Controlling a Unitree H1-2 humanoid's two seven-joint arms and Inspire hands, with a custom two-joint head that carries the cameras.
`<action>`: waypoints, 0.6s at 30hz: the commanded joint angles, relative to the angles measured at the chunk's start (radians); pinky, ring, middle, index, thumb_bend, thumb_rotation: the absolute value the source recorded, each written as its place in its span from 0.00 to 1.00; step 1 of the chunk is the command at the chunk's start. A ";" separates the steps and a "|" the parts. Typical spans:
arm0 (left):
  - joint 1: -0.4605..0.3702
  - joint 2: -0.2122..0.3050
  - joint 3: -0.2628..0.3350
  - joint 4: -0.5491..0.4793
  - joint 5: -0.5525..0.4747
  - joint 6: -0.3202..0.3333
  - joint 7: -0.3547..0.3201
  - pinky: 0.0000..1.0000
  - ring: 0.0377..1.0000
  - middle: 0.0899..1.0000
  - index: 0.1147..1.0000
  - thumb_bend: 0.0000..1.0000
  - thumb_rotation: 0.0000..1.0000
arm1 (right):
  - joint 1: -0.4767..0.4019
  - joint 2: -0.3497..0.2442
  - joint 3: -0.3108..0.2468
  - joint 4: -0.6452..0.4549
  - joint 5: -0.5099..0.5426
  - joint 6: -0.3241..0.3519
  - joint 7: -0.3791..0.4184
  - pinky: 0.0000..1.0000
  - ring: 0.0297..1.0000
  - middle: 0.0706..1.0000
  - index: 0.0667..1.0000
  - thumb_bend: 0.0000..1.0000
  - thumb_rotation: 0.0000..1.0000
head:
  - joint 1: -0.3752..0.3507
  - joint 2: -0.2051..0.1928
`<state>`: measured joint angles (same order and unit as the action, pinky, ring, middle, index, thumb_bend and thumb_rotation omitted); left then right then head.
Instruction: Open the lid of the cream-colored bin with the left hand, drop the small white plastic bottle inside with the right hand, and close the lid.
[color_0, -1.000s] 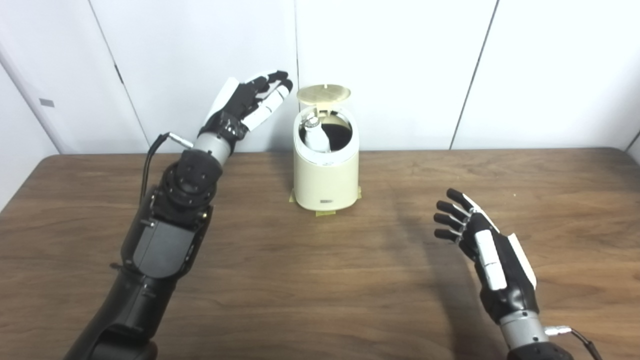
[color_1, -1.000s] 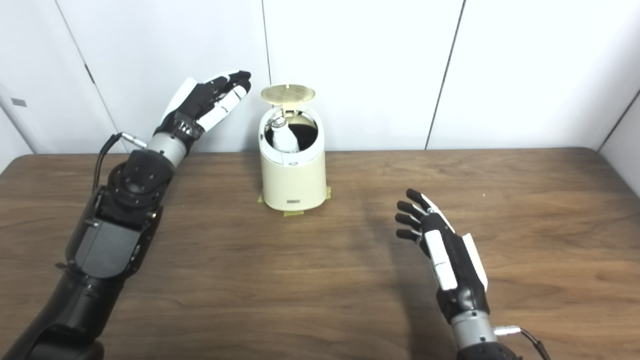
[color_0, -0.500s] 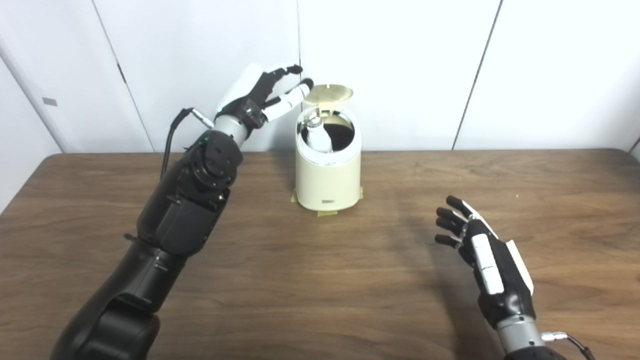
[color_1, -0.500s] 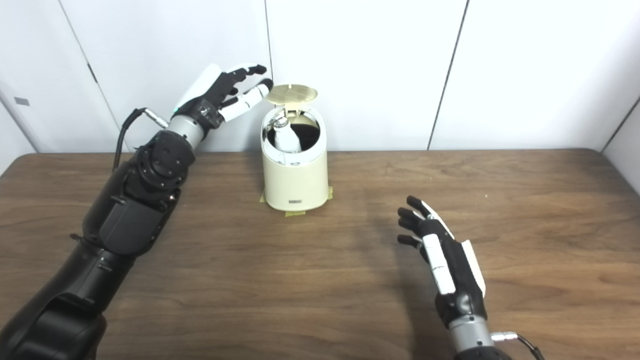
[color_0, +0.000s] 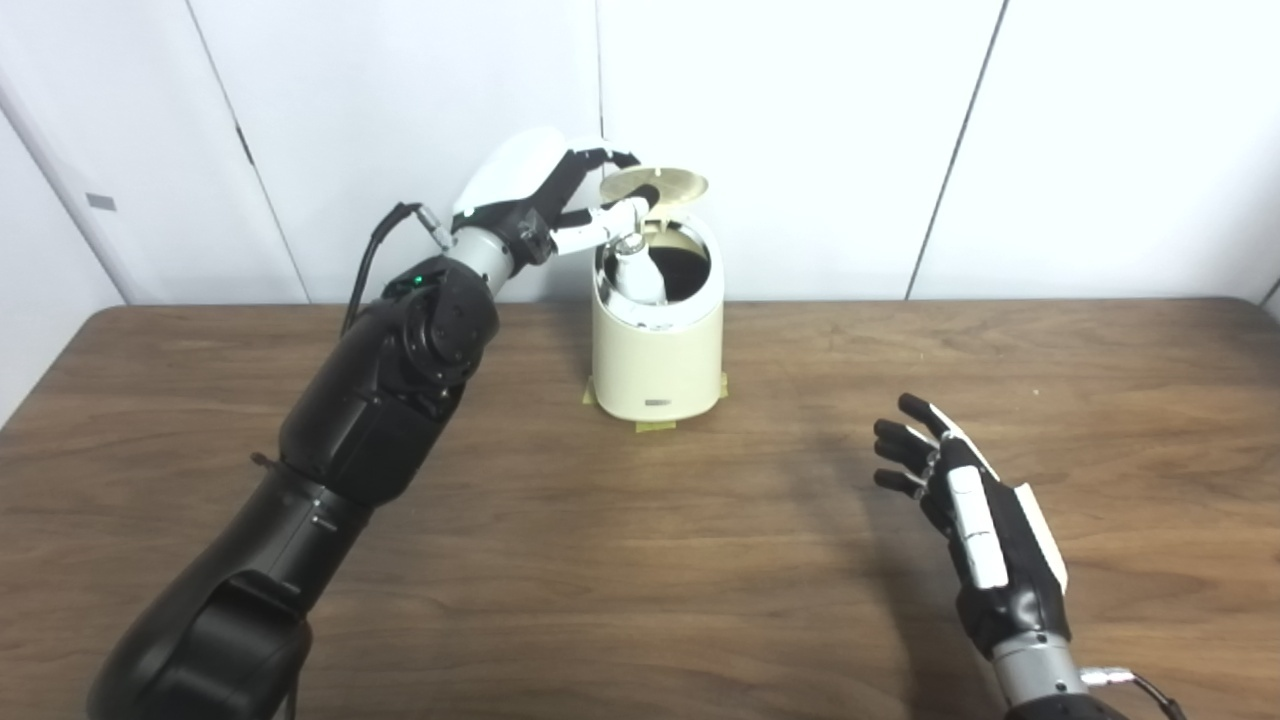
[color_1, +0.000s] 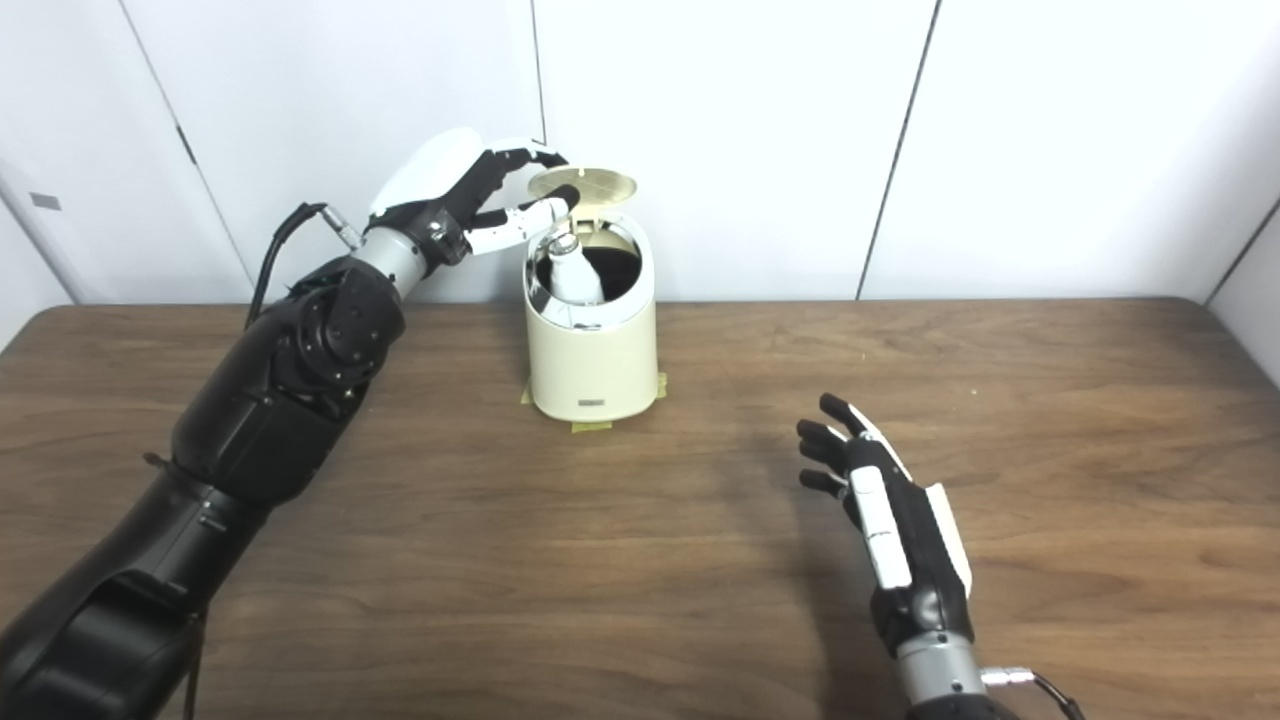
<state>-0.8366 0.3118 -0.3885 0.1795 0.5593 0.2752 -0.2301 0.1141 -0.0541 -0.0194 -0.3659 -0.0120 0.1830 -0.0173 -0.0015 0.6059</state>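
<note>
Cream-colored bin (color_0: 657, 355) stood at the table's (color_0: 600, 560) far middle, lid (color_0: 655, 185) raised. Small white plastic bottle (color_0: 636, 275) leaned inside the bin, cap up. Left hand (color_0: 545, 200) reached the lid's left edge, fingers spread, thumb against it. Right hand (color_0: 975, 525) hovered near right, fingers apart, empty.

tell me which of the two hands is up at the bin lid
The left hand: raised beside the cream-colored bin, fingers at the open lid. The right hand hovers open low over the table, far from the bin.
</note>
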 joint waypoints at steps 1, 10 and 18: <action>-0.055 0.003 0.022 -0.053 0.004 -0.012 -0.008 0.80 0.91 0.91 0.77 0.45 0.82 | 0.019 0.023 0.001 -0.013 0.000 -0.022 -0.007 0.74 0.81 0.78 0.87 0.43 0.97 | -0.001 0.001; -0.034 -0.008 0.031 -0.117 0.004 -0.024 -0.064 0.78 0.90 0.92 0.75 0.44 0.84 | 0.002 0.020 -0.004 0.004 -0.010 -0.006 -0.024 0.71 0.80 0.78 0.86 0.43 0.94 | -0.012 0.006; -0.008 0.010 0.002 -0.167 0.069 -0.046 -0.093 0.79 0.92 0.92 0.72 0.48 0.81 | -0.001 0.024 -0.004 0.005 -0.008 0.008 -0.031 0.70 0.79 0.78 0.85 0.42 0.92 | -0.019 0.015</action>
<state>-0.8084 0.3089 -0.3894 0.0461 0.6081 0.2498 -0.3266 0.1094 -0.0538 -0.0203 -0.3434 -0.0288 0.2002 -0.0452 -0.0199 0.6197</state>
